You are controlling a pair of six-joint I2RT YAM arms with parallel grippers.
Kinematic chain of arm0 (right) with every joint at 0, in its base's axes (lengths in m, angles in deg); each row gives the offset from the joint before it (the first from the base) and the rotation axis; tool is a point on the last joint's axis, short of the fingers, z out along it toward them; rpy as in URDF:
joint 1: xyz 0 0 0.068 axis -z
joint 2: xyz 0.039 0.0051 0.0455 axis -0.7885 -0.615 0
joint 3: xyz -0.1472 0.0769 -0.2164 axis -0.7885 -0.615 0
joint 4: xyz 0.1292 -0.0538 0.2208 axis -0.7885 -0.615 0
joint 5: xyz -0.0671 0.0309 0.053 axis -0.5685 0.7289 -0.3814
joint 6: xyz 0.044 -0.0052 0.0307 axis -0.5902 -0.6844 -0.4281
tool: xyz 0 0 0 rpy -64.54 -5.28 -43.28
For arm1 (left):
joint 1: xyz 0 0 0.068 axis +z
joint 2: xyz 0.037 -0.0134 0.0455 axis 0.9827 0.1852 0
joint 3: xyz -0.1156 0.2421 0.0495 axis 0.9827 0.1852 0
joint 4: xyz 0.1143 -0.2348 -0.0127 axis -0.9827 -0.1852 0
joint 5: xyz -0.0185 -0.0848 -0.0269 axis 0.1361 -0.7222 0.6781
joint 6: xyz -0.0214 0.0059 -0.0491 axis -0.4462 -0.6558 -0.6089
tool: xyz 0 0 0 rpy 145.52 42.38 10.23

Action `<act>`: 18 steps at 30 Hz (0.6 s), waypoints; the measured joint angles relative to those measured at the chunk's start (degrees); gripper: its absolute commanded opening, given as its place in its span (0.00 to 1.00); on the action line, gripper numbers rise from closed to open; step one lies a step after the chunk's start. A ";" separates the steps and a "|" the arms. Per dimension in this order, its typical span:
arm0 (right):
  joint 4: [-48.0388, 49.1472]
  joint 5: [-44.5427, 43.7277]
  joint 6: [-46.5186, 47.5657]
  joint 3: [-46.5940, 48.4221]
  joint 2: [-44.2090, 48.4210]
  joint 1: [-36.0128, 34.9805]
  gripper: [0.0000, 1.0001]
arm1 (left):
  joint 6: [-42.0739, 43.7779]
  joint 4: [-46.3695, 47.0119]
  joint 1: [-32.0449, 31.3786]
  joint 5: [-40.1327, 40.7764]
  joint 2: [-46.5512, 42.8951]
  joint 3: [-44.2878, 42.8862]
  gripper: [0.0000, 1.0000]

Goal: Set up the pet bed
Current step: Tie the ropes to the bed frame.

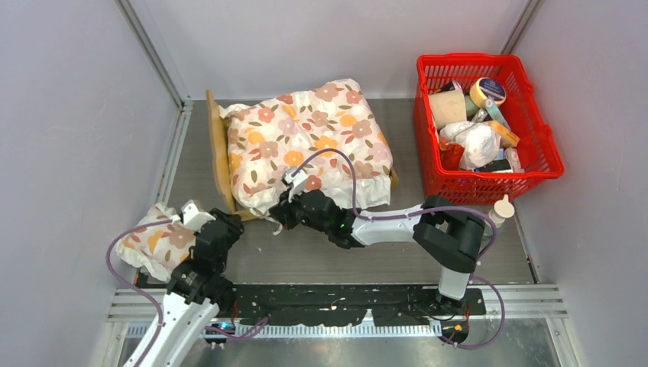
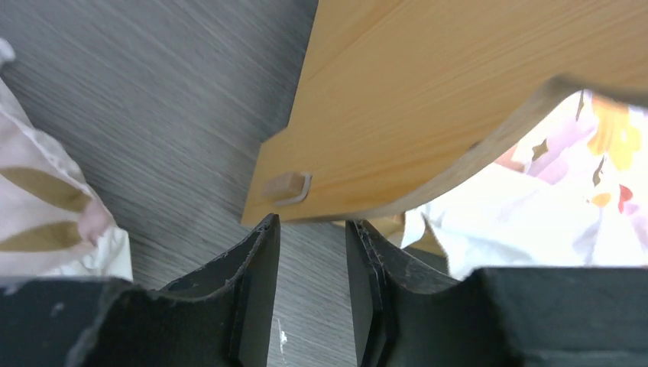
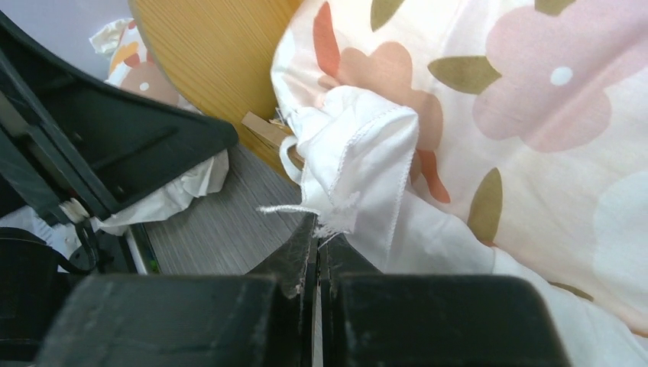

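Our right gripper is pinching shut on just the frayed white corner of the floral cushion, so any pull is risking a slip or a tear. Our left gripper is hanging half open and empty just beside a corner of the pet bed, which is sitting mid-worktop beneath that cushion and is risking being dragged along.
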 measured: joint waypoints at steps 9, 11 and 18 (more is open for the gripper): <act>0.13 0.70 -0.07 -0.85 -0.07 1.03 0.05 | 11.28 9.05 3.54 -0.83 15.21 -4.96 0.39; 0.35 1.20 -0.04 -0.15 -0.61 1.42 0.05 | 13.46 11.06 5.90 -1.84 17.18 -5.20 0.39; 0.83 2.23 0.09 7.19 -6.78 2.54 0.05 | 19.65 17.86 13.68 -7.39 27.74 -9.27 0.42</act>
